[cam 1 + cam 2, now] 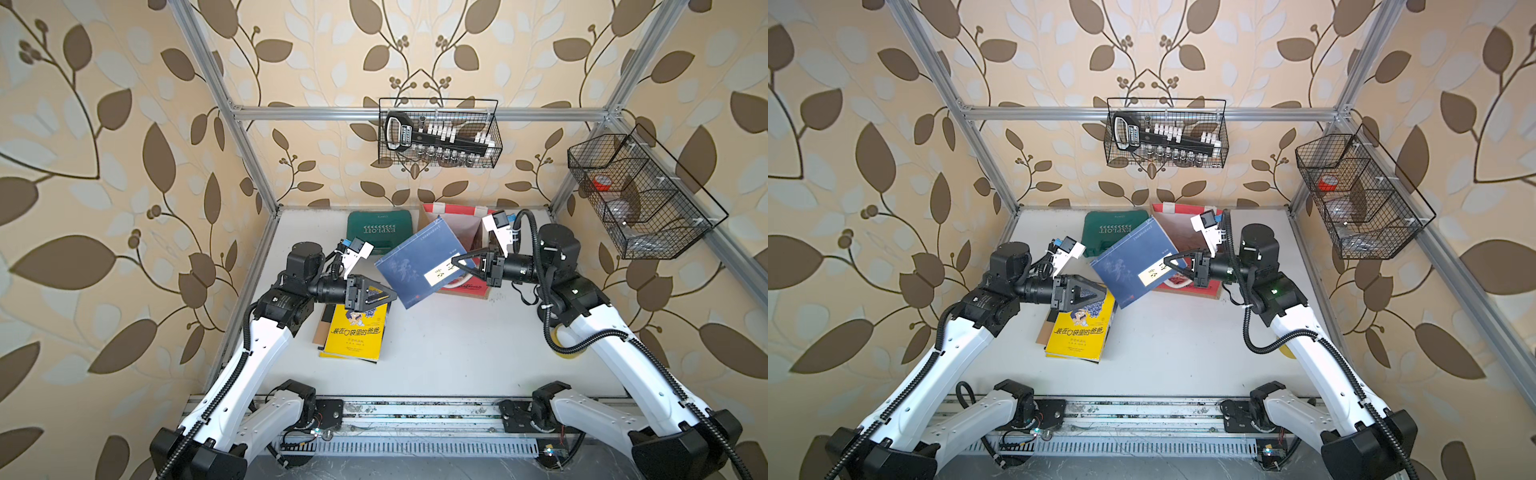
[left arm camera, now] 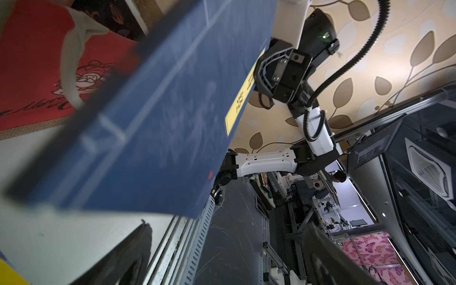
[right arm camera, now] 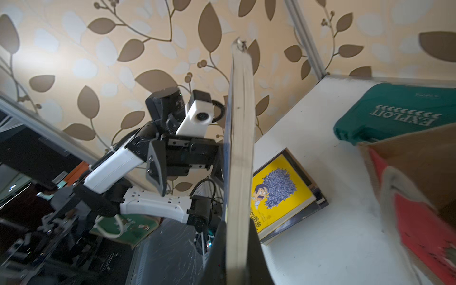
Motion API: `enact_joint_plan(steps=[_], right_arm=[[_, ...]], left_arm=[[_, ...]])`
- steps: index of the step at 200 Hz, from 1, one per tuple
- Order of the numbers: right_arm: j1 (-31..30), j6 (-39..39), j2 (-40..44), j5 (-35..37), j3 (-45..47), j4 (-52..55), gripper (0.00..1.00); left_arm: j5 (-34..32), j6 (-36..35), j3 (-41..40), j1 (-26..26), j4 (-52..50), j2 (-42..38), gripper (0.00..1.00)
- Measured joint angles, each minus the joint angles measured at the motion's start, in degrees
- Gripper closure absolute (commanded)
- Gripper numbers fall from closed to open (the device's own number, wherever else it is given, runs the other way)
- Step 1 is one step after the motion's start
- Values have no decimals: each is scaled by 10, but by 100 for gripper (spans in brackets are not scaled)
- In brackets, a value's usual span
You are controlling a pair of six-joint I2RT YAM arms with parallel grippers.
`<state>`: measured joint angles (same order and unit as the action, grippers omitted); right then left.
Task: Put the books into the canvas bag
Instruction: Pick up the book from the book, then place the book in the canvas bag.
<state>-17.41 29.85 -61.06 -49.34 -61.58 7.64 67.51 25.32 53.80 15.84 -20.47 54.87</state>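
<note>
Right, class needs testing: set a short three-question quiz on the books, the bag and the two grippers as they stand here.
1. True or false: the left gripper is clamped on the blue book.
2. What colour is the top book of the stack below the left gripper? A) yellow B) red C) white
3. Fill in: the blue book, near the canvas bag, is gripped by the ___ gripper.

Key: 1 false, its jaws stand open; 2 A; 3 right gripper.
</note>
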Motion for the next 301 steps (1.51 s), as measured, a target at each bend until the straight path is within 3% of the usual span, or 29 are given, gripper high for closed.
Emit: enact_joint_plan(steps=[46,98,229,301], right_arm=[[52,-8,-10,173,-102,90,100],[72,-25,-33,323,-157,143,100],[67,-26,-64,462,-78,143,100],[-12,-51,-98,577,-77,150,100]], left_arm=[[-79,-5,7,-7,-38,7,1],[-114,-5,7,-24,-58,20,1],[-125,-9,7,-24,-68,20,1],[-125,-9,7,-24,-68,20,1]])
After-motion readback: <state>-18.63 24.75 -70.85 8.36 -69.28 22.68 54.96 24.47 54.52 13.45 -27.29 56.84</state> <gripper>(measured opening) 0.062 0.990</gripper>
